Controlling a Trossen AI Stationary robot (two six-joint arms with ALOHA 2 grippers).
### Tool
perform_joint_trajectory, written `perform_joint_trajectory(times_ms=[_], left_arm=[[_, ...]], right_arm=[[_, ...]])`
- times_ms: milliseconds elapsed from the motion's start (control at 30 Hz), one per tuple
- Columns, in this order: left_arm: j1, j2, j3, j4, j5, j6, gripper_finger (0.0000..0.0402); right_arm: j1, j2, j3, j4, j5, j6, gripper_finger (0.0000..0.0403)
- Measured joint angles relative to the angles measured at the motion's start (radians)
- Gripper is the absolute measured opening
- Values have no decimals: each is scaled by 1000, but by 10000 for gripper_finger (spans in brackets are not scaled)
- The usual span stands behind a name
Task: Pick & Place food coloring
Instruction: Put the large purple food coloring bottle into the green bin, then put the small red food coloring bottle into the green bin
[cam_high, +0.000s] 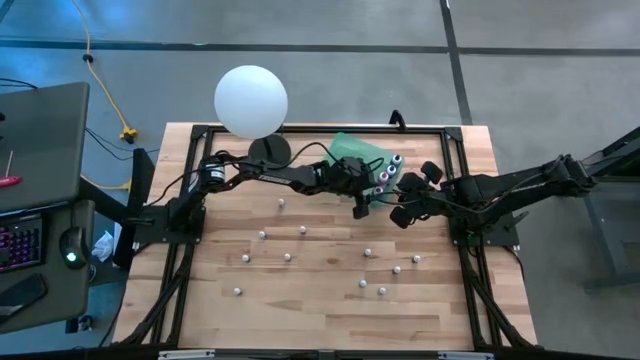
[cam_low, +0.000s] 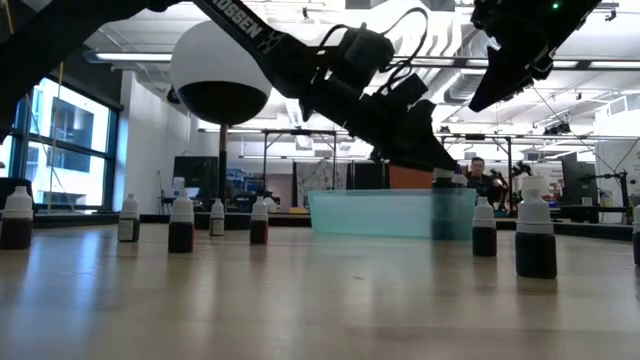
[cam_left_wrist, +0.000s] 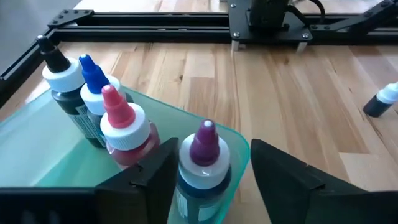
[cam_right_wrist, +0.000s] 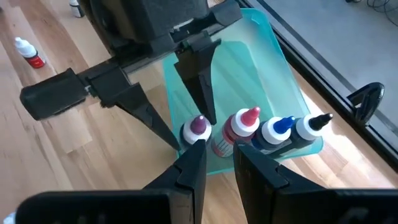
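A shallow green tray (cam_high: 345, 150) lies at the table's far middle. Several small food coloring bottles stand at its right end, with black, blue, red (cam_left_wrist: 121, 124) and purple tips. My left gripper (cam_high: 368, 196) is open, its fingers on either side of the purple-tipped bottle (cam_left_wrist: 202, 155), which stands upright on the tray's corner. My right gripper (cam_high: 398, 206) hovers just right of the tray, its fingers a little apart and empty (cam_right_wrist: 219, 165). Several more bottles (cam_high: 303, 231) stand loose on the table. My left gripper has one finger (cam_left_wrist: 155, 177) close against the purple-tipped bottle's side (cam_left_wrist: 186, 177); I cannot tell whether it touches. The other finger (cam_left_wrist: 280, 177) stands apart from the bottle. The fingers come slanting down from the table's left.
A big white globe lamp (cam_high: 250, 100) on a dark base stands at the far left of the tray. Black frame rails (cam_high: 300, 128) run along the table's edges. Loose bottles dot the near half of the table (cam_high: 382, 291). A person (cam_low: 478, 170) shows far behind the table.
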Motion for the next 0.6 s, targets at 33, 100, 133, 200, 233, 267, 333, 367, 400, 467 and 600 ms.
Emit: perform_joint_trajectory(times_ms=[33, 100, 133, 200, 233, 267, 333, 367, 400, 467, 600], left_arm=[[0, -13, -1, -14, 9, 10, 207], [0, -56, -2, -43, 21, 34, 212], [0, -87, -1, -66, 22, 49, 212], [0, -155, 1, -143, 22, 86, 212], [0, -189, 1, -189, 23, 107, 212], [0, -225, 1, -236, 23, 129, 212], [0, -302, 0, -344, 21, 167, 212], [0, -348, 0, -401, 20, 186, 213], [0, -392, 0, -464, 17, 200, 213], [0, -485, 2, -589, 12, 216, 213], [0, -618, 2, -916, 79, 215, 213]], right_arm=[[0, 0, 0, 0, -5, 3, 73], [0, 0, 0, 0, -24, 4, 73], [0, 0, 0, 0, -32, 4, 73], [0, 0, 0, 1, -44, 5, 73], [0, 0, 0, 1, -45, 4, 73], [0, 0, 0, 1, -44, 4, 73], [0, 0, 0, 5, -43, 4, 73], [0, 0, 0, 8, -43, 4, 73], [0, 0, 0, 12, -44, 4, 73], [0, 0, 0, 27, -44, 4, 73], [0, 0, -8, 111, -80, 0, 73]])
